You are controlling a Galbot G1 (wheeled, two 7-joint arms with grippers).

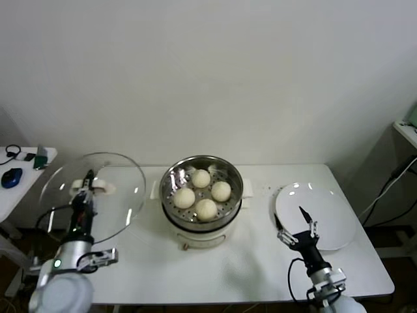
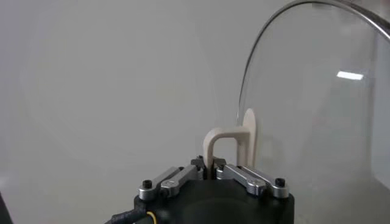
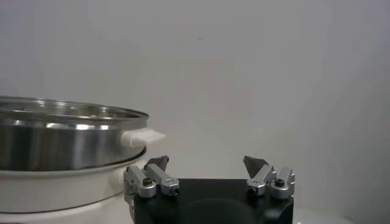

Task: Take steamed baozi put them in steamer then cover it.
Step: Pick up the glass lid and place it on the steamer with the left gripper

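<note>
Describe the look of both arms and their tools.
Both arms end in black tool bodies with silver metal linkages and dark pointed tips. The left tool sits on a silver-white wrist with a green light and black cable; the right tool also trails a black cable.

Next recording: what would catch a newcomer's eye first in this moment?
The clear glass cover, held up roughly flat at the table's left by the left gripper shut on its white handle. Next, the four steamed baozi sitting in the open steamer at the table's centre. On the right, the right gripper hangs open over the white plate.
</note>
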